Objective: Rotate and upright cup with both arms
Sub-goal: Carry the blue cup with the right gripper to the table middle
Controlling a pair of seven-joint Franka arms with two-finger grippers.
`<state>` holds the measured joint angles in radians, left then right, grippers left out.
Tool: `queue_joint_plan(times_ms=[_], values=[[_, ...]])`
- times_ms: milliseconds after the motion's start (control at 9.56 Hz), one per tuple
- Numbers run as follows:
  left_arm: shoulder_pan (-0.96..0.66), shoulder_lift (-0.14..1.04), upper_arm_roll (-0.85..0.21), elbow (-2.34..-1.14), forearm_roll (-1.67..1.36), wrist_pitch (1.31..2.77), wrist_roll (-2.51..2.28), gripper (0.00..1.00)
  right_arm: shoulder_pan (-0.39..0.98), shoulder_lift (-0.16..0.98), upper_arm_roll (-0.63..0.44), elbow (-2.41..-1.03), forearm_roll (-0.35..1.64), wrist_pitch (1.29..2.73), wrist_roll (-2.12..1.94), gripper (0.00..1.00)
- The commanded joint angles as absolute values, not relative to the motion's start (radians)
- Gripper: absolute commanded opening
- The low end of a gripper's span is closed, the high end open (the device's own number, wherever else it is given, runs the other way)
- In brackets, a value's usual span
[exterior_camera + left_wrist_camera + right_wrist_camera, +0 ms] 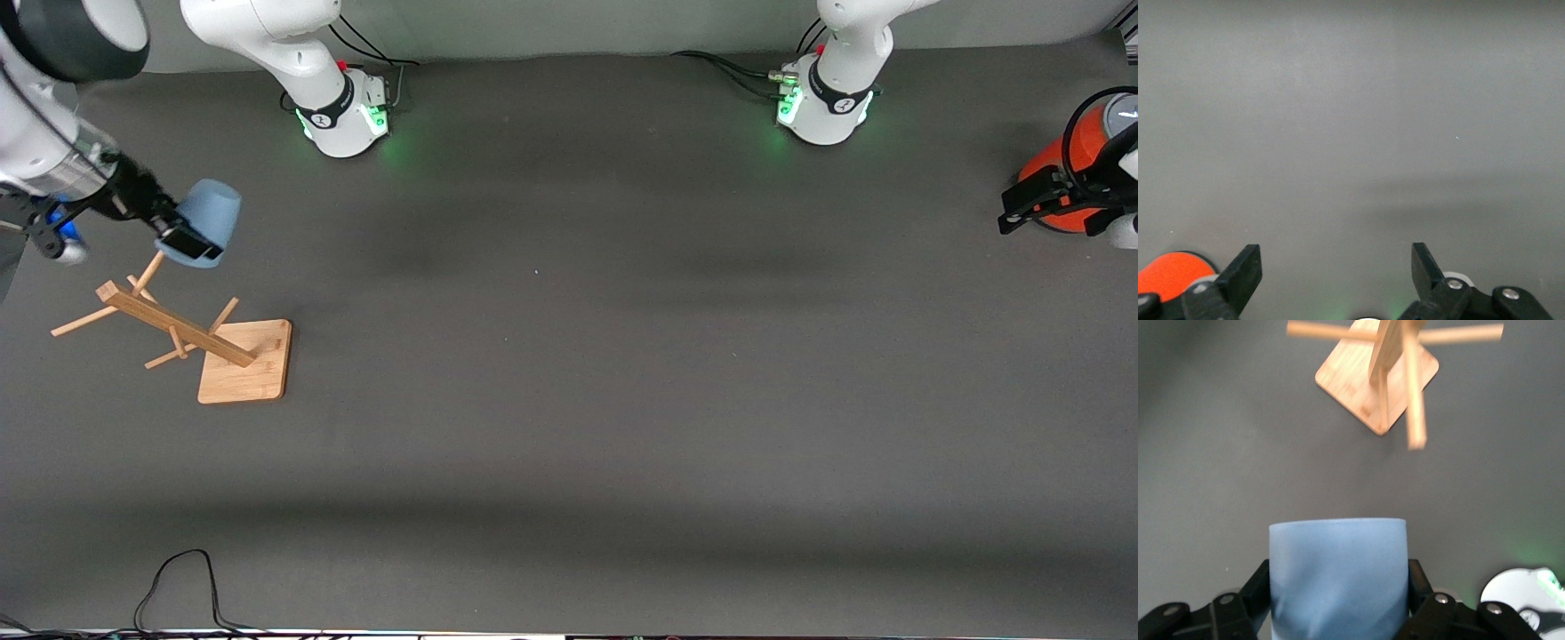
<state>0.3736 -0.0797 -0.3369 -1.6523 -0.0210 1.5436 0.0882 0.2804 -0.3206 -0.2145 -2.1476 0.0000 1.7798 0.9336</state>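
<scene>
The pale-blue cup (212, 216) hangs tilted in the air at the right arm's end of the table, just above the upper pegs of a wooden rack. My right gripper (184, 240) is shut on the cup, with one black finger on each side of it. In the right wrist view the cup (1338, 577) fills the space between the fingers (1257, 581) of the right gripper (1338, 587). My left gripper (1022, 209) waits open and empty at the left arm's end of the table, beside an orange-red cylinder. In the left wrist view the left gripper (1336, 260) has bare table between its fingers.
A wooden peg rack (244, 360) on a square base stands under the cup and also shows in the right wrist view (1361, 383). The orange-red cylinder (1049, 169) stands beside the left gripper and shows in the left wrist view (1171, 270). A black cable (182, 578) lies at the table's near edge.
</scene>
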Motion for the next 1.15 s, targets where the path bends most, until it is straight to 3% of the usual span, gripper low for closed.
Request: queue_joint_plan(times_ms=[0,314,732,1046], values=[[0.376,-0.078,-0.339,-1.638,-0.029,1.532,0.089,1.00,0.414,-0.351,-0.213,-2.154,0.006,1.759,1.163,0.61],[0.376,-0.078,-0.337,-1.638,-0.031,1.534,0.089,1.00,0.645,-0.237,-0.213,-2.079,0.015,1.792,1.551,0.61],[0.376,-0.078,-0.337,-1.638,-0.031,1.534,0.089,1.00,0.889,0.122,-0.213,-1.826,0.040,1.885,2.027,0.61],[0.376,-0.078,-0.337,-1.638,-0.031,1.535,0.089,1.00,1.000,0.421,-0.215,-1.593,0.041,1.887,2.251,0.61]])
